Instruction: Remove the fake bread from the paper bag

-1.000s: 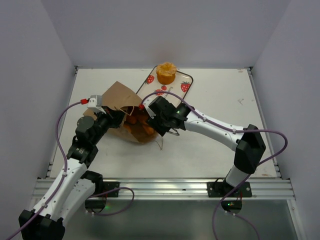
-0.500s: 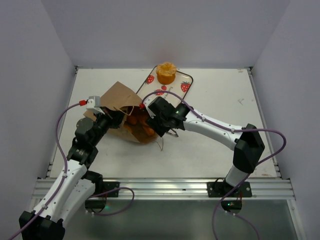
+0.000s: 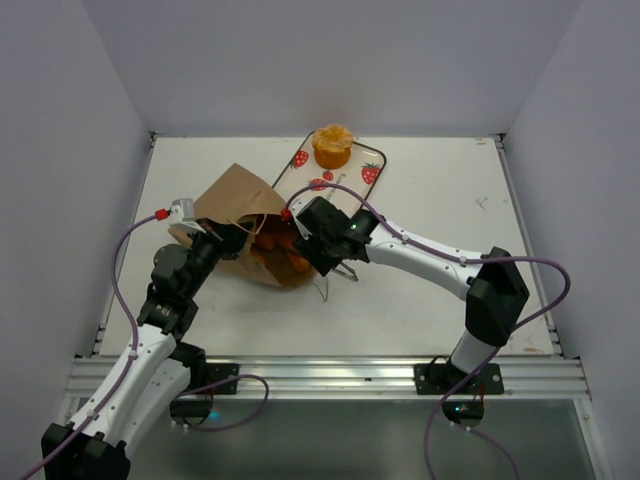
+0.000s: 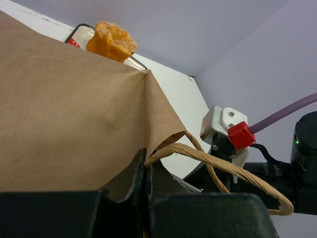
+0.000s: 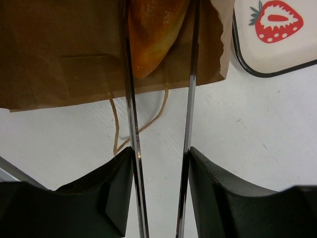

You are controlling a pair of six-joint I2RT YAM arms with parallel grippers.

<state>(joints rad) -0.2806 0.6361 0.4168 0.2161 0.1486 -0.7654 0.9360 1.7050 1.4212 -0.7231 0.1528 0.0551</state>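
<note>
progress: early. one round bun [image 3: 332,146] stands out on the strawberry-print tray [image 3: 372,172]; the rest of the fake bread [image 3: 280,256] lies in the mouth of the paper bag [image 3: 235,200], on its side at left-centre. left gripper [image 4: 147,173] pinched tight on the bag's upper edge, holding it up. right gripper [image 5: 158,25] straddles one piece at the mouth, gap narrow; whether it presses, cannot tell. table [image 3: 430,300] white, matte. walls [image 3: 330,60] pale lilac, plain.

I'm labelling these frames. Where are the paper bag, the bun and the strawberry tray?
paper bag [image 3: 238,195]: top external view, upper panel.
bun [image 3: 332,146]: top external view, its top.
strawberry tray [image 5: 257,54]: right wrist view, bare white floor.
</note>
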